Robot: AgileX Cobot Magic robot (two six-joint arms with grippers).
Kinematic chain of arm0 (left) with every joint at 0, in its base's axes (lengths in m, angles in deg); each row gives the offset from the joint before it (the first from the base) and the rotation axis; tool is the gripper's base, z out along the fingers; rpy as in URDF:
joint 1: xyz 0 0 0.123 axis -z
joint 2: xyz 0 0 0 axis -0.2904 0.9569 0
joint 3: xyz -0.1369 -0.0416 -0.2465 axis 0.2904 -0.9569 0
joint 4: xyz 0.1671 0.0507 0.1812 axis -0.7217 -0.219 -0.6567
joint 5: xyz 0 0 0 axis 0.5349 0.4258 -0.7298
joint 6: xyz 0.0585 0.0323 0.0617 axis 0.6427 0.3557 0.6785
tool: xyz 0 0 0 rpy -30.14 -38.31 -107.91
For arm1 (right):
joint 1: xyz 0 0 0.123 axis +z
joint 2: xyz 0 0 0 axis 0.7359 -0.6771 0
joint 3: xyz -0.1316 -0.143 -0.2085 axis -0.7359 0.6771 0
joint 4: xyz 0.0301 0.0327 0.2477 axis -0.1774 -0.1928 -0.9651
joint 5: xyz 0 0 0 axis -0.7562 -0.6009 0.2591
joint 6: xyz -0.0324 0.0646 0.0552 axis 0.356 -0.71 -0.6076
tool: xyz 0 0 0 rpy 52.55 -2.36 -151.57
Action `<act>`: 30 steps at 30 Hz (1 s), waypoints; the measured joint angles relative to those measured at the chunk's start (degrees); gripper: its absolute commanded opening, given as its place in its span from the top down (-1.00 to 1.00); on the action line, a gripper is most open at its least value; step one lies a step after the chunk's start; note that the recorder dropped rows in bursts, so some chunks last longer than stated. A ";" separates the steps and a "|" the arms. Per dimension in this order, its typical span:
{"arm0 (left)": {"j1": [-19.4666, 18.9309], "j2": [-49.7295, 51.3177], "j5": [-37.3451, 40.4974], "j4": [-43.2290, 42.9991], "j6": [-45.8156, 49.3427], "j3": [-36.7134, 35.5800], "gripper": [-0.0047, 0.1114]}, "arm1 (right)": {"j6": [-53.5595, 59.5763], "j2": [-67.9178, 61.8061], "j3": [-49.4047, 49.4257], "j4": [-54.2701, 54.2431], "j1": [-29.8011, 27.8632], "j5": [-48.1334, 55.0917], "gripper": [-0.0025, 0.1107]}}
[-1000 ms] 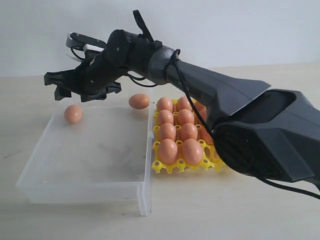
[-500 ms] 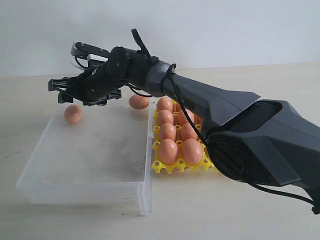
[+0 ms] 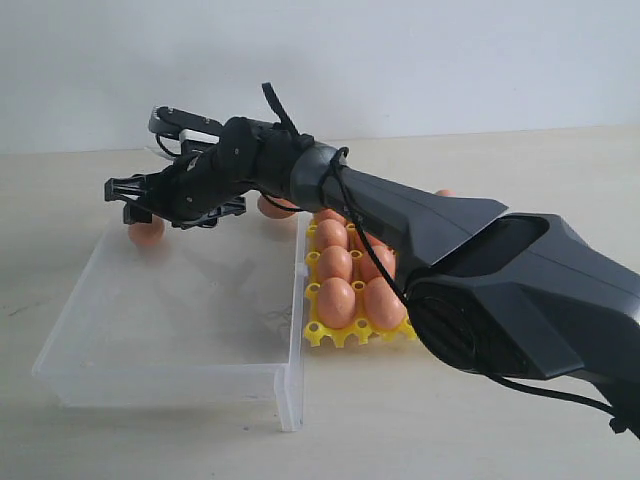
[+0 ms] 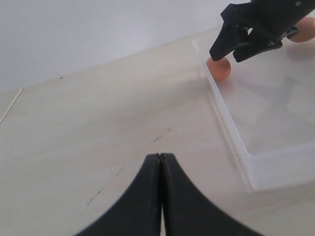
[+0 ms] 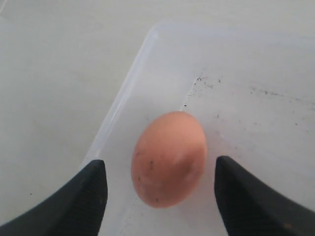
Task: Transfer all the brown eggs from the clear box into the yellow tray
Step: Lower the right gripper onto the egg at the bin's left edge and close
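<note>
One brown egg [image 3: 146,234] [image 4: 219,69] [image 5: 169,158] lies in the far left corner of the clear box [image 3: 160,385] [image 4: 256,167] [image 5: 123,98]. My right gripper [image 3: 135,200] [image 4: 229,55] [image 5: 160,164] is open and hangs just over this egg, one finger on each side, with gaps to both. A second brown egg [image 3: 270,208] [image 4: 306,29] lies at the box's far right side, partly hidden by the arm. The yellow tray [image 3: 330,335] right of the box holds several eggs [image 3: 336,300]. My left gripper [image 4: 161,156] is shut and empty over bare table, left of the box.
The right arm's dark body [image 3: 480,270] stretches across the tray and hides its back rows. The box's floor [image 3: 190,300] in front of the gripper is bare. Beige tabletop [image 4: 98,123] surrounds the box, with a pale wall behind.
The right gripper has come down and slightly forward over the corner egg, from above it to straddling it. Neither egg in the box moved.
</note>
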 measured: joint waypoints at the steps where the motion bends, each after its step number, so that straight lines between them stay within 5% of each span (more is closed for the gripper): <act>1: 0.00 0.00 0.00 0.00 0.00 0.00 0.92 | 0.00 -0.09 0.00 0.00 0.00 -0.12 -0.12; 30: 0.00 0.00 0.00 0.00 0.00 0.00 0.92 | 0.82 -1.47 0.00 -1.60 0.29 -3.49 -0.10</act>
